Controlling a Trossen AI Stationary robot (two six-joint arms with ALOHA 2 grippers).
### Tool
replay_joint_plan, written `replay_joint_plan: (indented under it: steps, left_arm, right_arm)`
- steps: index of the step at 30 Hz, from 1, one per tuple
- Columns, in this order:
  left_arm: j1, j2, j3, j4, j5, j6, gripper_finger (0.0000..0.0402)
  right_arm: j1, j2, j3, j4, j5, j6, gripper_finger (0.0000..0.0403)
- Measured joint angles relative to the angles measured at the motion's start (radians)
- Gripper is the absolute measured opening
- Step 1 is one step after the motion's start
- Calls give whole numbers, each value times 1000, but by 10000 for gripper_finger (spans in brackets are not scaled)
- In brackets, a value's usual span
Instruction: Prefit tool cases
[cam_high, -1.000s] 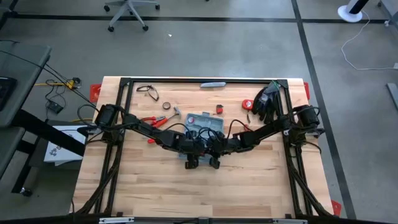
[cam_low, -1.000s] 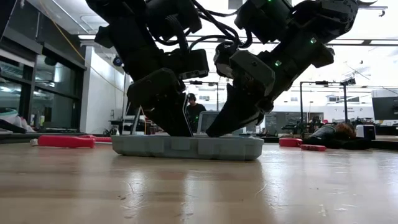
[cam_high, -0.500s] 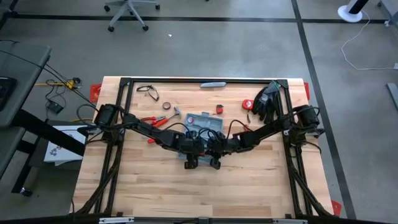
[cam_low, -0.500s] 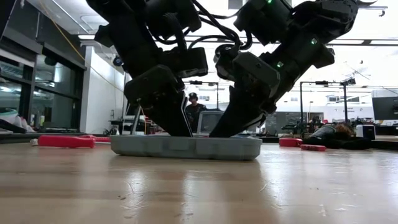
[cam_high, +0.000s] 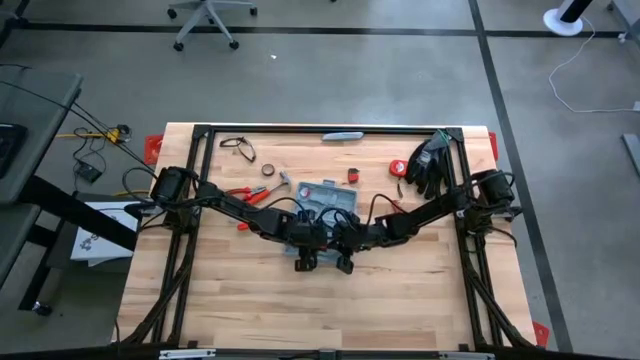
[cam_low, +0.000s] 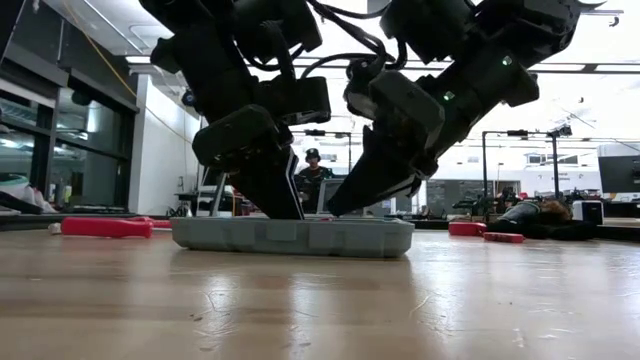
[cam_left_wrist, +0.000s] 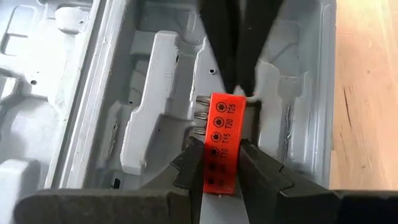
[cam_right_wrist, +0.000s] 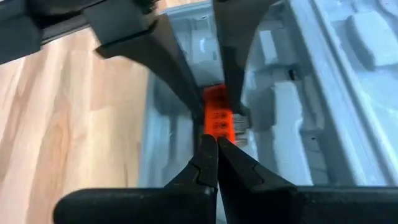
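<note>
**Bit holder pinched over the open case**

The tool case (cam_high: 328, 198) lies open and flat near the middle of the bench (cam_high: 400, 300), a little toward the far edge. Its long axis runs roughly from the near to the far side of the bench, slightly skewed, and its moulded grey-blue insides face up. In the low view it shows as a low grey slab (cam_low: 292, 237) resting on the wood.

Over one tray of the case, the left gripper (cam_left_wrist: 219, 165) has its fingers clamped on the sides of a small red bit holder (cam_left_wrist: 221, 140). The holder's long axis runs along the fingers, with its metal bits pointing off to one side. The right gripper (cam_right_wrist: 216, 149) comes in from the opposite side, its fingers pressed together, their tips just at the end of the same red holder (cam_right_wrist: 217, 118).

Around the case lie red-handled pliers (cam_high: 246, 193), a small hammer (cam_high: 283, 182), glasses (cam_high: 236, 146), a slim grey-blue bar (cam_high: 341, 135) and black gloves (cam_high: 428, 165).
</note>
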Motion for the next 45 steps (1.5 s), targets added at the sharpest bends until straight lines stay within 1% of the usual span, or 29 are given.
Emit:
replay_joint_plan:
  steps: [8, 13, 23, 31, 37, 45]
  left_arm:
    - [0, 0, 0, 1, 2, 0, 74]
    - [0, 0, -2, 0, 2, 1, 74]
    - [-1, -6, -4, 4, -2, 10, 74]
    - [1, -77, -9, -19, 2, 27, 74]
    - [1, -129, -8, -53, -31, 33, 74]
    - [1, -101, -6, -67, -6, 35, 74]
  right_arm:
    - [-12, 3, 2, 5, -9, -13, 0]
    - [-22, 28, 3, 20, -41, -10, 0]
    - [-22, 44, 3, 45, -61, -8, 0]
    - [-21, 50, 4, 37, -78, -7, 0]
    - [-21, 49, 4, 35, -76, -7, 0]
    - [-21, 49, 2, 46, -74, -7, 0]
